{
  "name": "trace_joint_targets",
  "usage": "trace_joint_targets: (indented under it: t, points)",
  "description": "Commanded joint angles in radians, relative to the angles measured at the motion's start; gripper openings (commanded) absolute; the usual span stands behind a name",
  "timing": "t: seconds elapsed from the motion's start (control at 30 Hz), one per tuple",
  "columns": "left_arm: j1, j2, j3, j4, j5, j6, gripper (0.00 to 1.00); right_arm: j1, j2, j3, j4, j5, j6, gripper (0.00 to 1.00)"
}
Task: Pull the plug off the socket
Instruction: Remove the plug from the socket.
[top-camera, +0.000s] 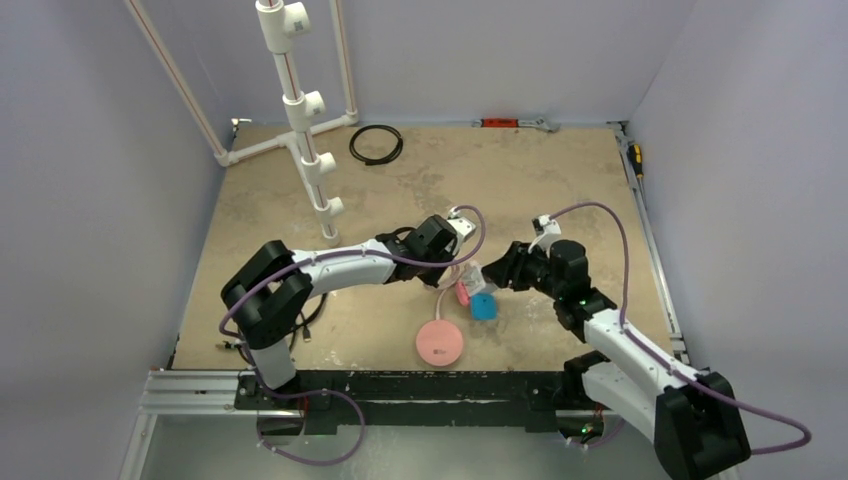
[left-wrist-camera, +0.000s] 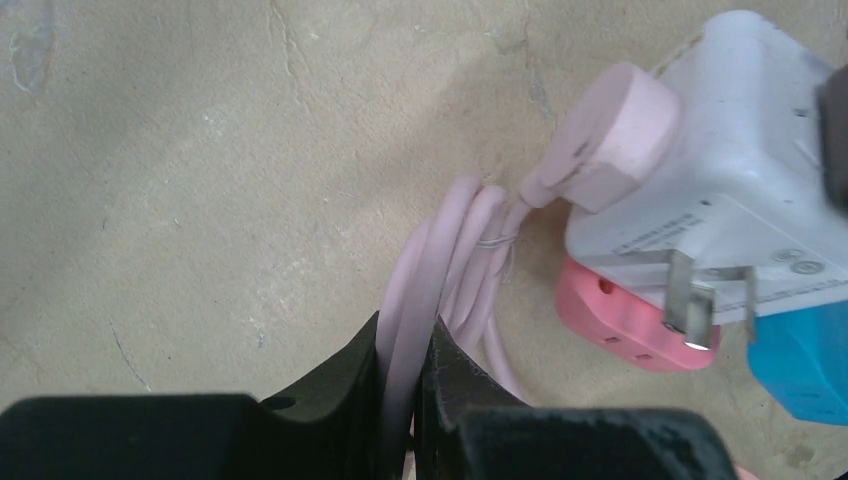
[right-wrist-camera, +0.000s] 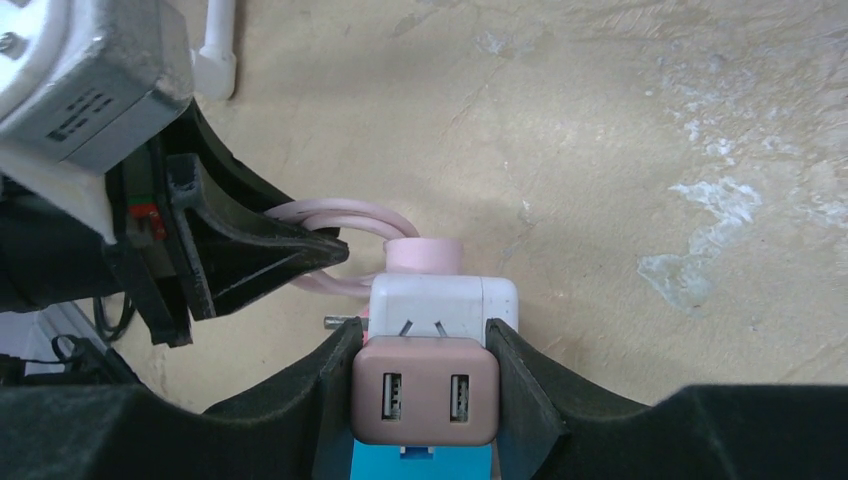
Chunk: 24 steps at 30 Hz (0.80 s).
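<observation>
right gripper (right-wrist-camera: 423, 350) clamps the white socket (right-wrist-camera: 445, 298) near table (top-camera: 560, 180) centre to anchor it, left gripper (left-wrist-camera: 407, 338) pinches the pink cable (left-wrist-camera: 440, 250) just behind the plug (left-wrist-camera: 610, 140), which sits seated in the socket's side, presumably to tug it out; open table room lies leftward, pvc stand (top-camera: 300, 110) right beside the left forearm.

The flat round pink disc (top-camera: 439, 342) lies just before the white plastic cube socket (top-camera: 475, 273). The black cable coil (top-camera: 376, 143) lies far behind.
</observation>
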Motion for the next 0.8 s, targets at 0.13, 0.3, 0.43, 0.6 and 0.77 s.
trace_joint_targets:
  t: [0.13, 0.3, 0.43, 0.6, 0.77]
  points:
    - [0.044, 0.048, 0.001, -0.11, -0.06, 0.018, 0.0, -0.005, -0.133, -0.005, -0.054, 0.097, -0.026, 0.0]
    - [0.043, 0.057, 0.004, -0.121, -0.084, 0.034, 0.0, -0.004, -0.098, 0.016, -0.044, 0.035, 0.021, 0.0]
    - [0.006, 0.041, -0.003, -0.122, -0.155, 0.074, 0.0, -0.004, -0.047, 0.057, -0.063, 0.055, 0.06, 0.0]
    - [-0.08, 0.005, -0.032, -0.11, -0.231, 0.131, 0.0, -0.005, 0.034, 0.117, -0.088, 0.053, 0.079, 0.0]
    - [-0.086, 0.005, -0.021, -0.122, -0.231, 0.13, 0.0, -0.007, 0.037, 0.124, -0.068, 0.048, 0.08, 0.0]
